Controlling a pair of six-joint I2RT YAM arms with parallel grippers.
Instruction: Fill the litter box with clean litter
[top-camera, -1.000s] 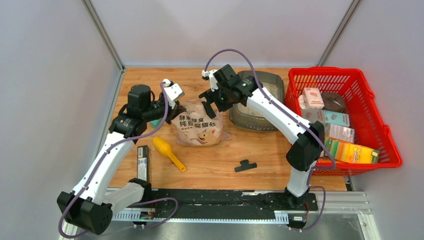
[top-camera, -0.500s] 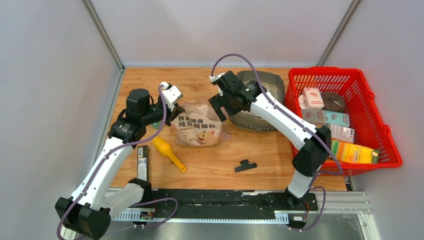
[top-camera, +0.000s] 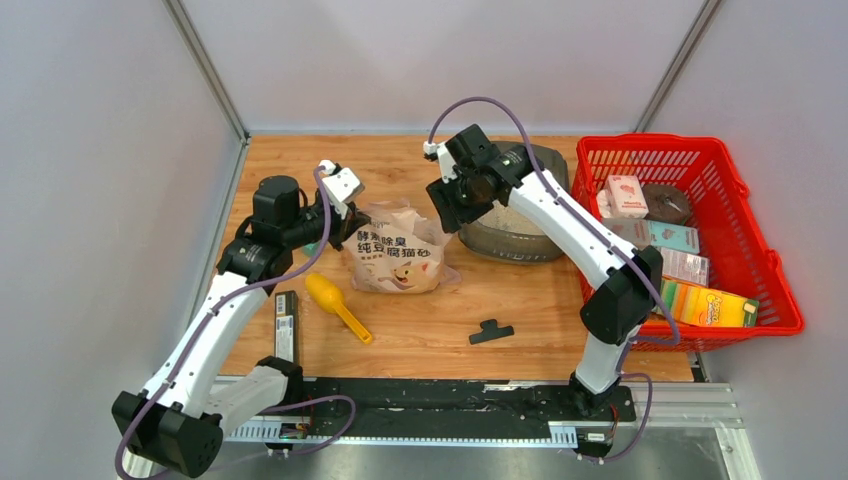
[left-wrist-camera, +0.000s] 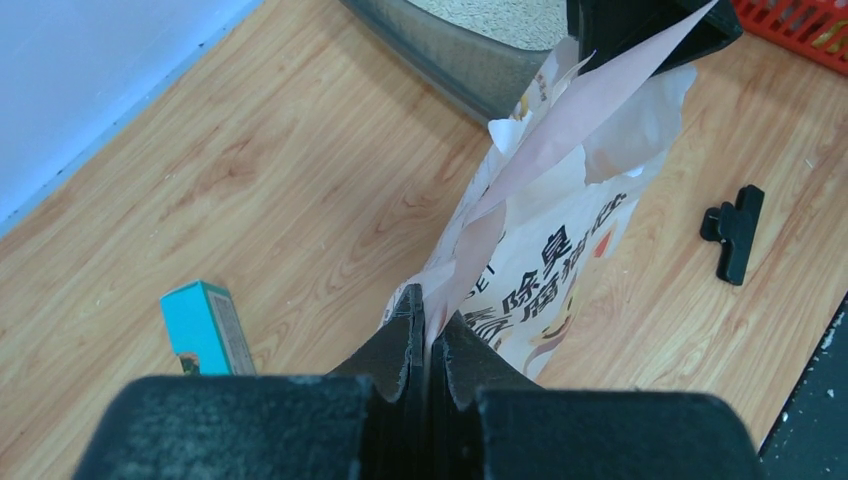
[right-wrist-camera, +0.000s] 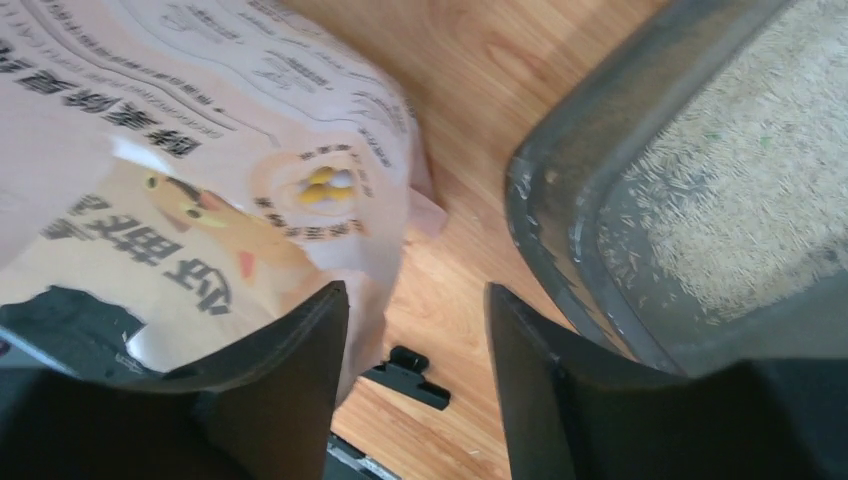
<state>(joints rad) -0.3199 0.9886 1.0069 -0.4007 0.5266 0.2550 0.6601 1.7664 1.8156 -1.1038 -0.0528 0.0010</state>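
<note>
At the far middle of the desk (top-camera: 420, 320) we list one printed bag (top-camera: 395, 255), upright just left of the grey litter box (top-camera: 510, 250), which already carries a thin layer of pale litter (right-wrist-camera: 740, 190). Left fingers (left-wrist-camera: 400, 350): clenched on the bag's left top edge; right fingers (right-wrist-camera: 290, 370): apart at the opposite top corner, clamping nothing we can see. We judge a firm hold on both corners necessary before lifting, with the mouth kept taut toward the box.
</note>
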